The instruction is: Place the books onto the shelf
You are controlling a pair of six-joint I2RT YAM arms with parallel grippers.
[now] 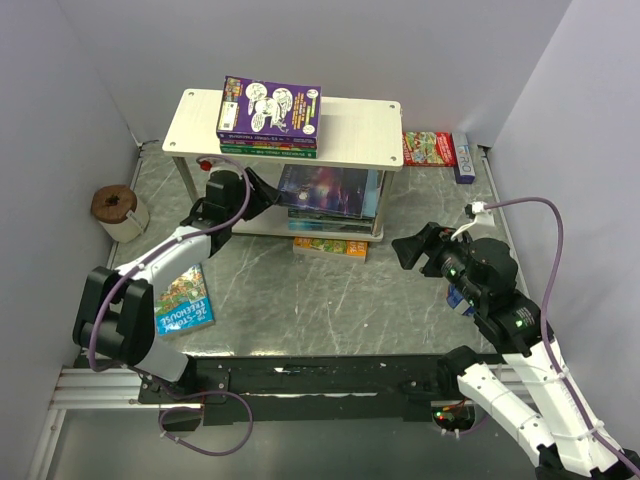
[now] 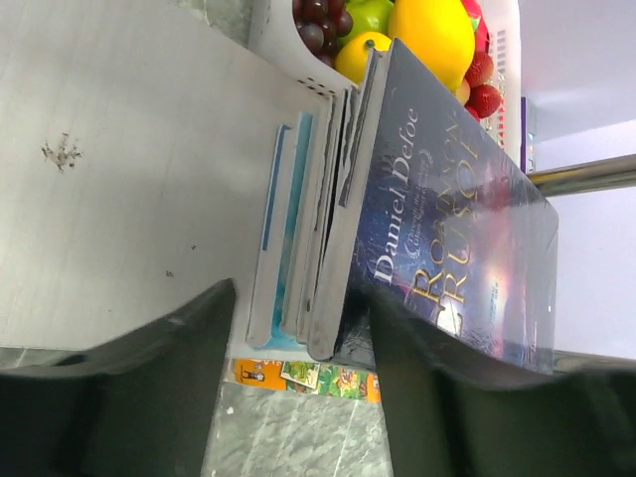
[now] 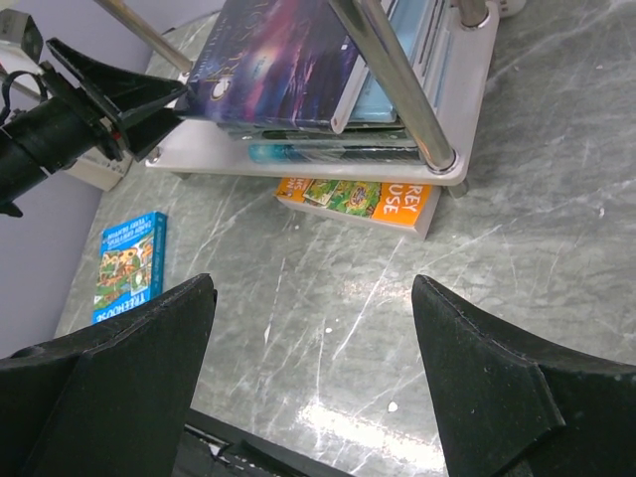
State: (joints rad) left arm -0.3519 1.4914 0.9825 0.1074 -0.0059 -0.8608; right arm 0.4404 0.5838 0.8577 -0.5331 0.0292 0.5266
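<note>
- The left gripper (image 2: 303, 298) has its jaws apart at the near corner of the Robinson Crusoe paperback (image 2: 447, 199). One finger is over the cover and the other stands clear over the white lower board (image 2: 149, 149). It is not clamped on anything.
- That paperback lies flat on top of a short stack of thin books on the lower tier of the shelf (image 1: 285, 130).
- More books, with a purple book (image 1: 270, 105) uppermost, sit on the pale top board (image 1: 360, 135).
- The right gripper (image 3: 306, 288) hangs wide open and empty over the table (image 1: 330, 310), well apart from the shelf.
- Step in hand, as I judge it: the dark paperback is placed and the left arm is letting go or squaring it up.
- At least four books are not yet shelved. A blue Treehouse book (image 1: 185, 300) lies flat on the table beside the left arm, and an orange book (image 3: 358, 197) lies at the shelf's foot, partly under the lower board.
- The next move probably calls for backing the left jaws straight out without dragging the stack. After that comes lifting an edge of a flat book.
</note>
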